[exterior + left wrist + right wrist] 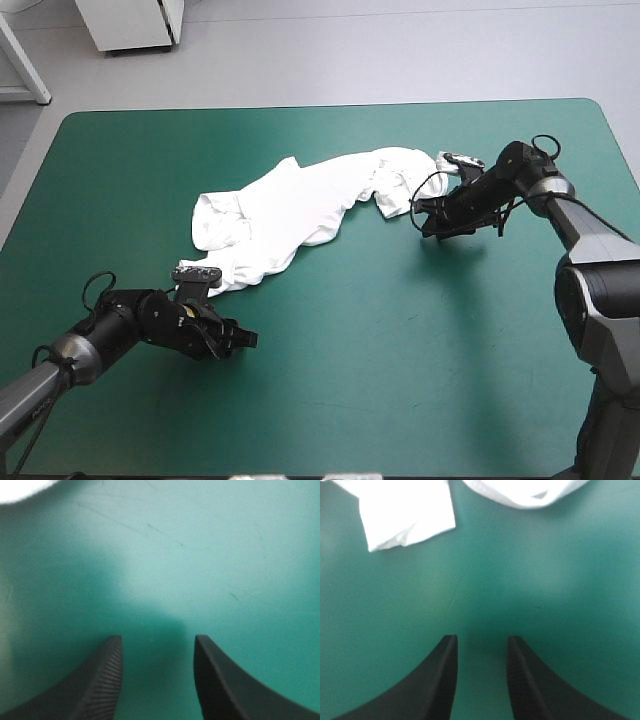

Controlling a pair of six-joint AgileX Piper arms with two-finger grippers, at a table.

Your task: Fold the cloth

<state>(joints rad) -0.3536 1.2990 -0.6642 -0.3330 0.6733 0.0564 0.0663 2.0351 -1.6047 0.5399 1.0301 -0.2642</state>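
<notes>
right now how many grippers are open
2. The left gripper is by the T-shirt's near-left end; the right gripper is beside its far-right end. Both are empty.

Bright, even overhead light; soft shadows on teal-green cover (400,330); T-shirt (410,515) glares white.

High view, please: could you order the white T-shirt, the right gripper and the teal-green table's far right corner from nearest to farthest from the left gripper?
From the left gripper:
1. White short-sleeved T-shirt, its near end just beside it.
2. Black-fingered right gripper, across the table at the shirt's far end.
3. Teal-green table's far right corner, farthest.
</notes>
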